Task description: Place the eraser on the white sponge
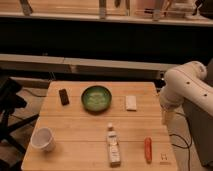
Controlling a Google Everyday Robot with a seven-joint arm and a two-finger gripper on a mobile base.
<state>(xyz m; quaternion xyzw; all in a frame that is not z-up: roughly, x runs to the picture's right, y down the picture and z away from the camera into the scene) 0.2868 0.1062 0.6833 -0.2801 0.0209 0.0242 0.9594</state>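
Small black rectangular eraser (64, 96) lies flat left of round green bowl (96, 98), untouched. Flat white rectangular sponge (131, 102) sits right of bowl, top bare to receive it. Gripper (167, 116) hangs well right of bowl, beside wooden table (75, 125) edge, probably parked before reach; open or closed: cannot tell.

The pincer (164, 116), seemingly hanging beside the table's (75, 125) right edge, is largely hidden under the frame-cropped white arm (187, 87)
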